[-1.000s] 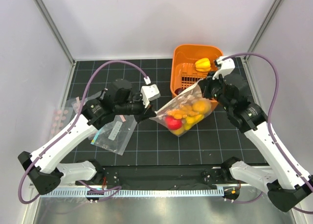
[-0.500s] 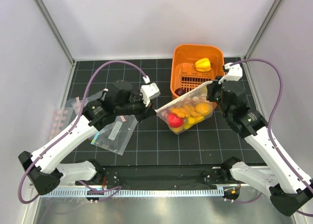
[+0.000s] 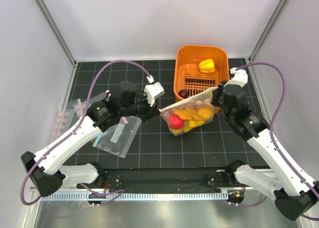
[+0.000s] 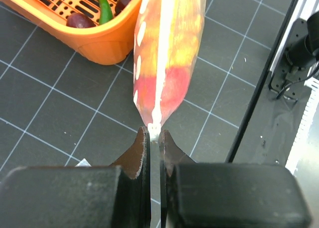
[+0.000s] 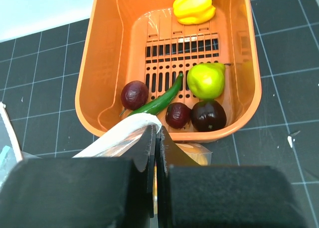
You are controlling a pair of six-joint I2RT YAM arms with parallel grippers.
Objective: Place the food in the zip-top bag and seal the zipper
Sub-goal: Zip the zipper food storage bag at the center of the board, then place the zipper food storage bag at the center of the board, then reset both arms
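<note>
We see the dotted zip-top bag [image 3: 192, 108] stretched between both grippers, just at 6 o'clock of the orange basket [image 3: 176, 83]. We can't tell if its underside touches the black mat [image 3: 149, 153].

L gripper [image 3: 157, 110] is pinched almost closed on the bag's 9 o'clock corner. In the L wrist view its fingers [image 4: 142, 151] clamp a thin white plastic edge w/ barely a slit between them. R gripper [image 3: 217, 92] is closed tight on the bag's 2 o'clock corner, w/ film bunched at its tips in the R wrist view.

Inside the bag, a red apple [image 3: 174, 121] sits at the 8 o'clock end w/ orange-yellow mangoes [image 3: 197, 111] beside it.

In the basket are a yellow pepper [image 5: 194, 6] at 12 o'clock, a green lime [image 5: 206, 80], a green chilli [image 5: 159, 102] and three dark purple pieces [image 5: 134, 94].

We can't tell whether the zipper is pressed shut.

A clear bag w/ teal strip [image 3: 117, 136] lies flat at 7 o'clock of the L gripper.
</note>
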